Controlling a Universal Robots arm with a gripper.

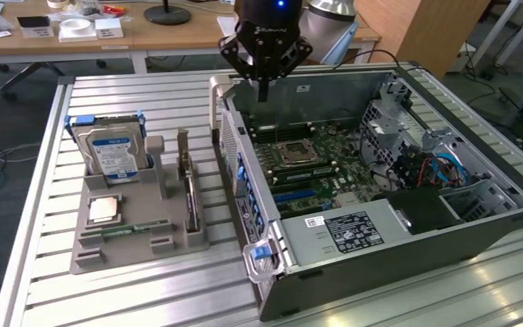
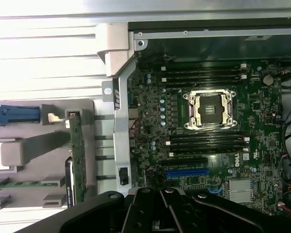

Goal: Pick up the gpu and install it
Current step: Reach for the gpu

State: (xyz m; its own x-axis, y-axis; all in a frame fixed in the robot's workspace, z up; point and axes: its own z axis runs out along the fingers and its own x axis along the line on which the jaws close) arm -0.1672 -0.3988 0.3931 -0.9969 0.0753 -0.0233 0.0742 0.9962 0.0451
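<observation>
The open computer case (image 1: 407,238) lies nearest in the exterior view, its corner latch (image 1: 259,255) of clear and blue plastic turned toward the camera. The motherboard (image 1: 307,163) is exposed inside, with one empty processor socket (image 2: 211,109) set between banks of memory slots and a blue expansion slot (image 2: 186,172) near it. The gripper (image 1: 263,92) is seen above the far end of the case, clenched on nothing. The gpu (image 1: 188,191) is stood on edge in a slot of the grey holder tray (image 1: 134,252), well apart from the gripper. It is separated from the motherboard by the case's side wall (image 1: 234,157). Four parts are counted in the tray: the gpu, one upright hard drive (image 1: 112,153), one flat processor chip (image 1: 104,209) and one memory stick (image 1: 125,230). All rests on a slatted metal table (image 1: 107,300).
</observation>
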